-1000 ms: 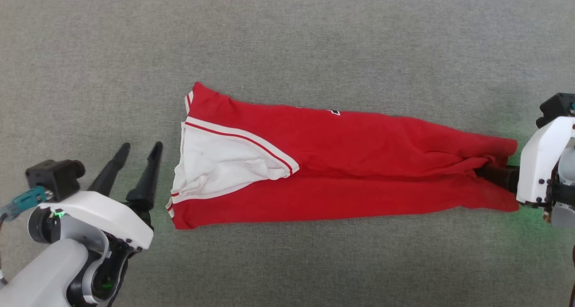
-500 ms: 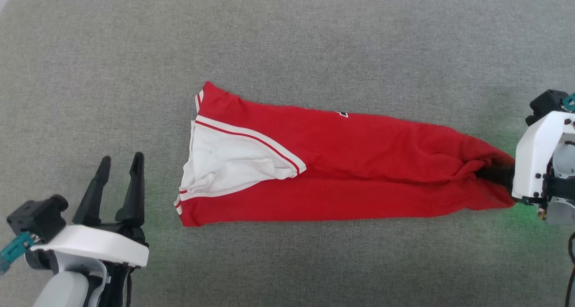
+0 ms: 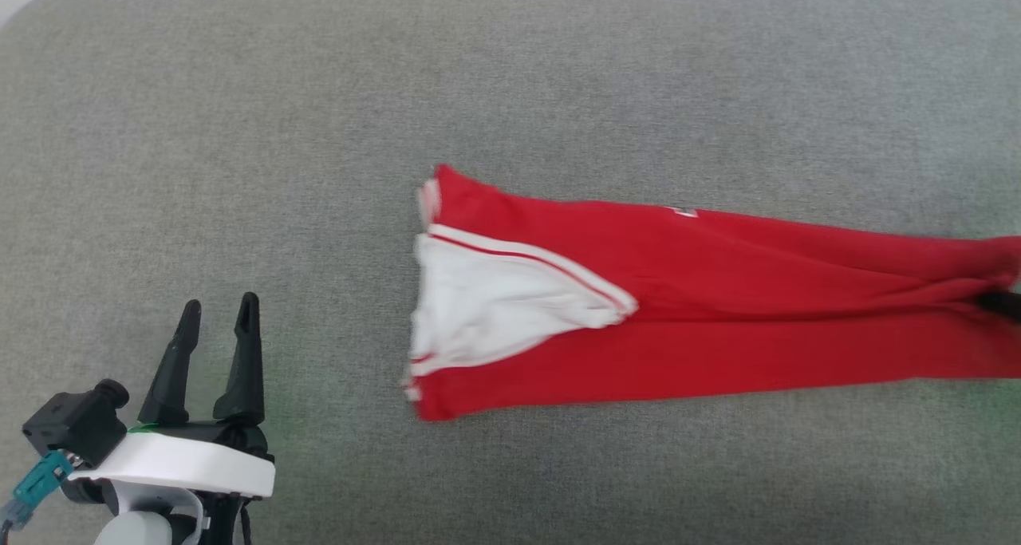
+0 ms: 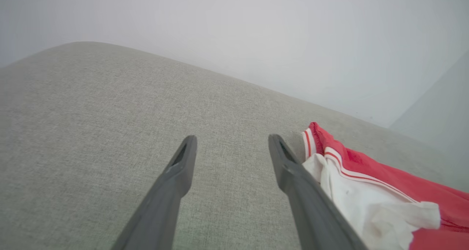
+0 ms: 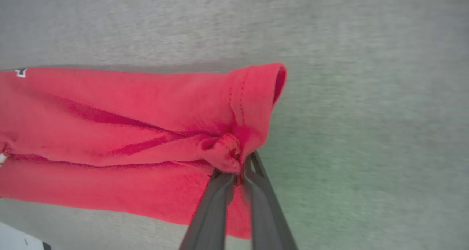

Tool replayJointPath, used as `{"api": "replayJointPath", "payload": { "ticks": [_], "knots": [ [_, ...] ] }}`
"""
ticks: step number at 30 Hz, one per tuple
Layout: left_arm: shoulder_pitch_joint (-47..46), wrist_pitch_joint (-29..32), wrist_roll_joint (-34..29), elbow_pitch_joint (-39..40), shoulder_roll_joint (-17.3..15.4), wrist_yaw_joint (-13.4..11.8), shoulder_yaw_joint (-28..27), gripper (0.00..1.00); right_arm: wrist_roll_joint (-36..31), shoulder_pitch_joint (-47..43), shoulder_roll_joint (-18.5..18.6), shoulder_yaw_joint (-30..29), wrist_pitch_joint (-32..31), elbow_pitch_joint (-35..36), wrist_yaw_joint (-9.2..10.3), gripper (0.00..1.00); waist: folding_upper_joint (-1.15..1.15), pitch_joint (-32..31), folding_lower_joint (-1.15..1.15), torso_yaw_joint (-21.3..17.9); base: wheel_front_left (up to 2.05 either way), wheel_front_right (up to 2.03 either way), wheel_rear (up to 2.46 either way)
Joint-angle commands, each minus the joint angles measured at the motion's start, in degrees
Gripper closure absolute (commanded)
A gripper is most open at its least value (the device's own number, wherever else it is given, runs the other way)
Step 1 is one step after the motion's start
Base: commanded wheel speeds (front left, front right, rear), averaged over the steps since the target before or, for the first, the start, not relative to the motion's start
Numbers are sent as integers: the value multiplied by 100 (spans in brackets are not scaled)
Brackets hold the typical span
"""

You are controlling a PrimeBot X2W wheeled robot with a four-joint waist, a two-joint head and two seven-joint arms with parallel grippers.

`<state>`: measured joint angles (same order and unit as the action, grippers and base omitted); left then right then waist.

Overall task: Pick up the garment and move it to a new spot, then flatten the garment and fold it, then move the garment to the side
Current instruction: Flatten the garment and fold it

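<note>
The garment lies folded into a long red strip on the grey cushion, its white sleeve on top at the left end. My right gripper is shut on the bunched red hem at the strip's right end; its dark fingertip pokes in at the head view's right edge. My left gripper stands open at the lower left, well left of the garment. From the left wrist, the white sleeve and striped trim lie just right of the open fingers.
The grey fabric surface spreads wide on every side of the garment. Its rounded far edge meets a pale wall behind.
The garment has slid to the right, pulled by its right end. The right gripper has gone almost past the right edge. The left gripper has drawn back. The camera has shifted too.
</note>
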<state>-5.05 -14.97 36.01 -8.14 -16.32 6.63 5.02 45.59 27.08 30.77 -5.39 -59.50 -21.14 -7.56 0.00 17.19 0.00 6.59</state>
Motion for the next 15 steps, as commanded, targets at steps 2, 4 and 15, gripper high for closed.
{"api": "replayJointPath", "payload": {
  "ticks": [2,4,15],
  "knots": [
    [56,-24,-107,23,111,50,-102,0,-198,-63,203,-223,86,-120,15,100,0,-22,0,-50,0,0,0],
    [65,-24,-153,41,201,78,-152,0,-377,-59,344,-352,146,-236,14,100,0,-28,0,-84,0,0,0],
    [41,-24,-106,143,290,88,-34,0,-841,232,446,-585,223,-559,14,100,0,-105,0,-238,0,0,0]
  ]
}}
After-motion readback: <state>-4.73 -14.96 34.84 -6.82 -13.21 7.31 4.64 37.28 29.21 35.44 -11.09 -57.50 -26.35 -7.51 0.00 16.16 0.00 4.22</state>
